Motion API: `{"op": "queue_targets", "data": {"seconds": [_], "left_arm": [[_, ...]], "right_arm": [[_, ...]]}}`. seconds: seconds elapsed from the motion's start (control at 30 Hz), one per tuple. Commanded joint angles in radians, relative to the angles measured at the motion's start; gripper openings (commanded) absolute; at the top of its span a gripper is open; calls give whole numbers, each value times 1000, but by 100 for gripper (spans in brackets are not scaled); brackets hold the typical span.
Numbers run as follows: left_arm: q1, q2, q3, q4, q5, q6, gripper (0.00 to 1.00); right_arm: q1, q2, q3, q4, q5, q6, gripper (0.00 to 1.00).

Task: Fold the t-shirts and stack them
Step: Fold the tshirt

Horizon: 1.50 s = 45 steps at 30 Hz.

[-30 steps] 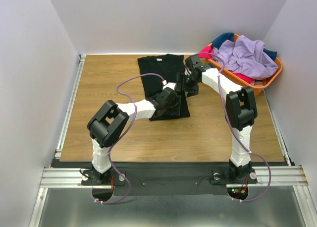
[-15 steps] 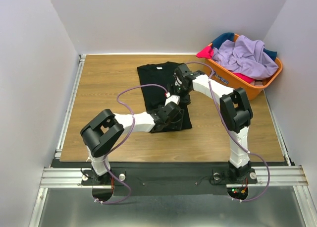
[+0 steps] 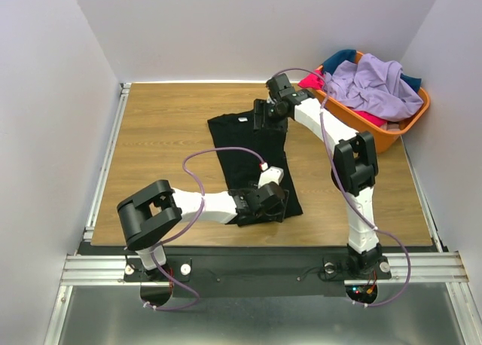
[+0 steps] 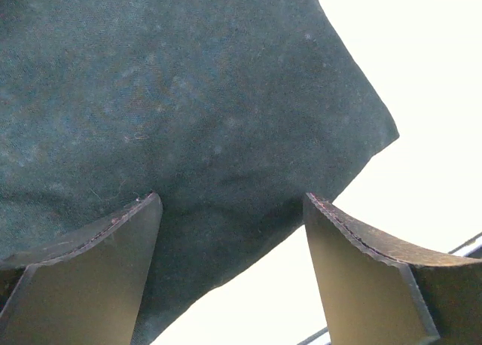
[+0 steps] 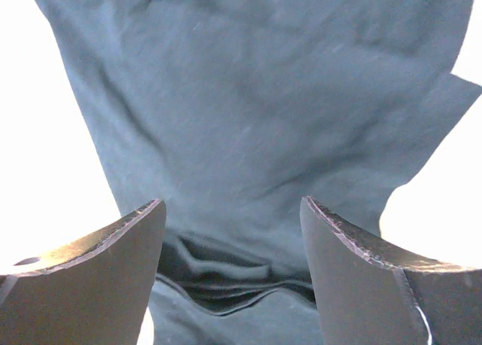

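Arms have spread apart vs 1 s ago: left tool (image 3: 273, 199) at near hem, right tool (image 3: 265, 111) at collar end of black t-shirt (image 3: 248, 149) lying mid-desk (image 3: 166, 134), both tools wide open w/ nothing gripped, so prob lining up next end-to-end fold.

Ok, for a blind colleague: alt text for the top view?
A black cloth t-shirt lies on a wooden table; the left robot arm reaches its near end, the right robot arm its far end. An orange plastic basket of coloured shirts sits far right.
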Motion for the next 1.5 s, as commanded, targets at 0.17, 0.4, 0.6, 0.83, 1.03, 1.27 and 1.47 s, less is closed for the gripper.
{"op": "queue_targets", "data": {"seconds": [0.17, 0.4, 0.6, 0.83, 1.03, 1.27, 1.47], "left_arm": [[-14, -50, 36, -392, -47, -91, 93], [74, -272, 84, -473, -102, -111, 97], [142, -539, -60, -436, -47, -195, 98], [154, -796, -397, -347, 108, -449, 98], [154, -1040, -542, -383, 137, -548, 96], [154, -1089, -562, -452, 147, -546, 95], [154, -1014, -559, -418, 159, -534, 95]], "right_arm": [[-14, -141, -87, -1, 39, -9, 79], [-15, -327, -359, 1, 44, 10, 80], [-6, -511, -634, 10, -10, 69, 80], [104, -721, -952, 62, 4, 225, 80], [175, -855, -1132, 131, 13, 365, 79], [239, -840, -1184, 177, 54, 423, 76], [279, -760, -1184, 225, 78, 449, 72]]}}
